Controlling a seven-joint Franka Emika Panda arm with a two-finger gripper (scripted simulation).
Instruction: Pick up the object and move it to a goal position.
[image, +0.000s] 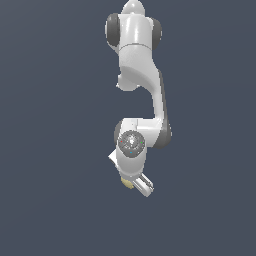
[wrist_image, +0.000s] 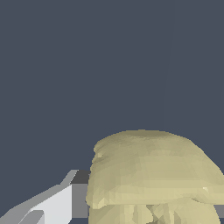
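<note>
Pale chunk (wrist_image: 151, 175) huge against wrist-view fingers (wrist_image: 57, 205)

My arm (image: 137, 65) is glossy white with rounded, swollen link shells and dark grey caps and bands at the joints. A dark strip runs along the side of the link above the wrist joint. On that joint I see a round grey disc (image: 131, 144) with a speckled face, a few tiny teal and reddish dots on it. Below the disc, the gripper (image: 142, 185) is white and blocky with grey shading. From the wrist camera, one finger (wrist_image: 65, 202) shows as a white, flat-faced wedge edged in light grey, with a dark grey pad.
</note>
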